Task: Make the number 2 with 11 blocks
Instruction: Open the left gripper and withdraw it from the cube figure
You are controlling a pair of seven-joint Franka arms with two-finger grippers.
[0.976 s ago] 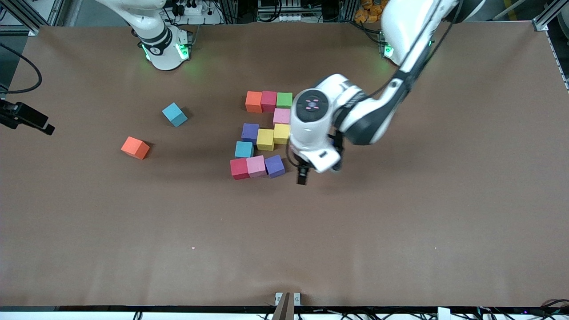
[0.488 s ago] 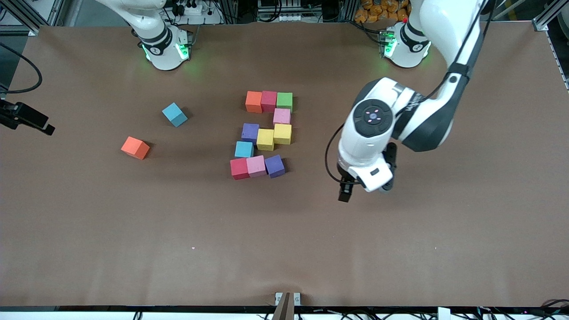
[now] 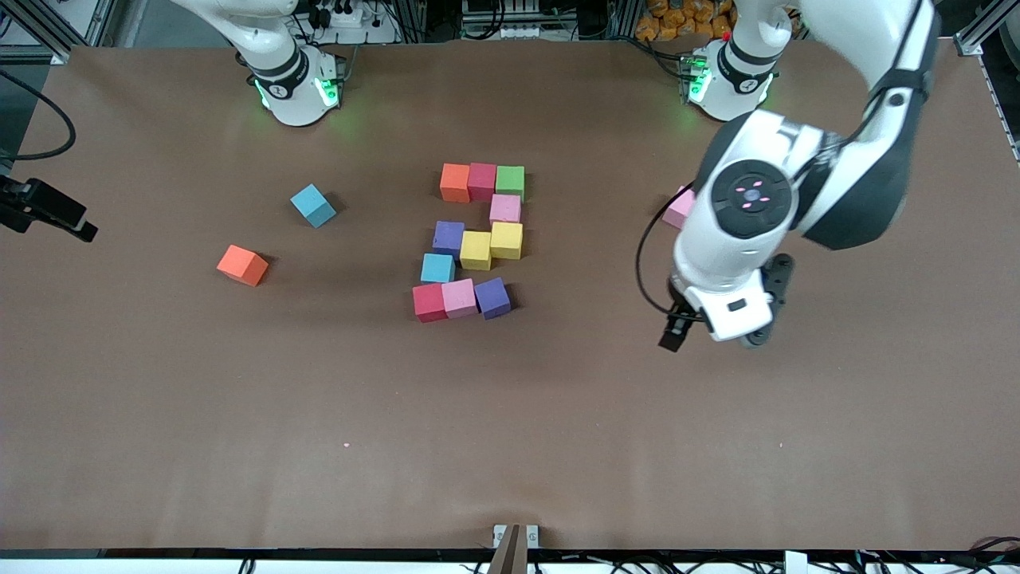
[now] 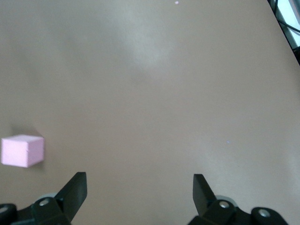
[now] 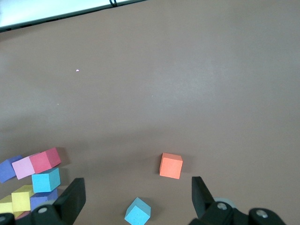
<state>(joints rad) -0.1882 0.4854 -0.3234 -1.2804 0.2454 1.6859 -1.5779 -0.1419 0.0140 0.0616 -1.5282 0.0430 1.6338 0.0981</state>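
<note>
1. We see the number 2 [image 3: 476, 241] laid out mid-table, eleven blocks [image 3: 466, 298] touching in rows, so the digit looks complete.
2. Our left pincer [image 4: 139, 197] hangs open and empty over bare table [image 3: 558, 446] toward the left arm's end, clear of the digit so nothing gets nudged.
3. A spare pink block [image 4: 22, 150] sits near it.
4. Our right pincer [image 5: 138, 199] waits open above a loose orange block [image 5: 171, 166] and a loose blue block [image 5: 138, 211].
</note>
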